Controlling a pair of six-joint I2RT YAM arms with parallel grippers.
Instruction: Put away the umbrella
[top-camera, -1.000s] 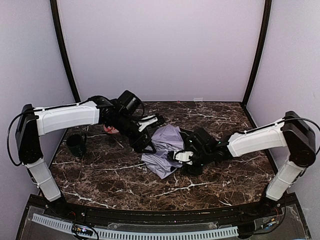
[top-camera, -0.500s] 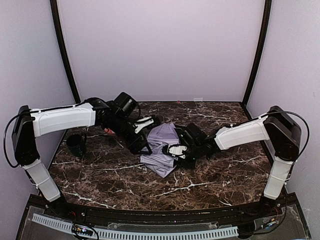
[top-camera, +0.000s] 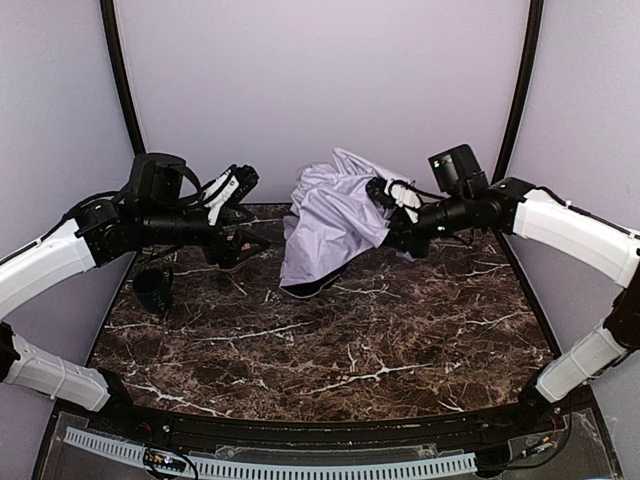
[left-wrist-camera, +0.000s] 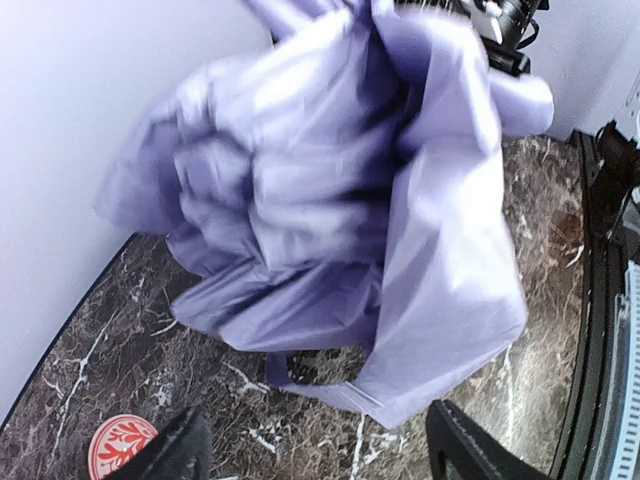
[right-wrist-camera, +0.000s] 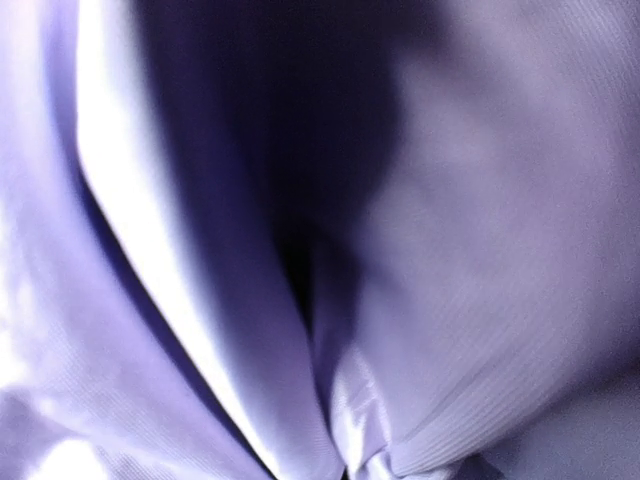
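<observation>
The umbrella hangs as a crumpled bundle of pale lavender fabric above the back of the table, its lower edge by the marble. My right gripper is shut on the fabric at the bundle's upper right. In the right wrist view the fabric fills the picture and hides the fingers. My left gripper is raised to the left of the umbrella, open and apart from it. The left wrist view looks at the hanging umbrella over the open left gripper, with nothing between the fingers.
A small red-patterned bowl lies on the marble table below my left gripper. A dark cup stands near the table's left edge. Lavender walls close in the back and both sides.
My right gripper closed on the umbrella's fabric and lifted it off the table, up and toward the back. My left arm drew back to the left and rose.
</observation>
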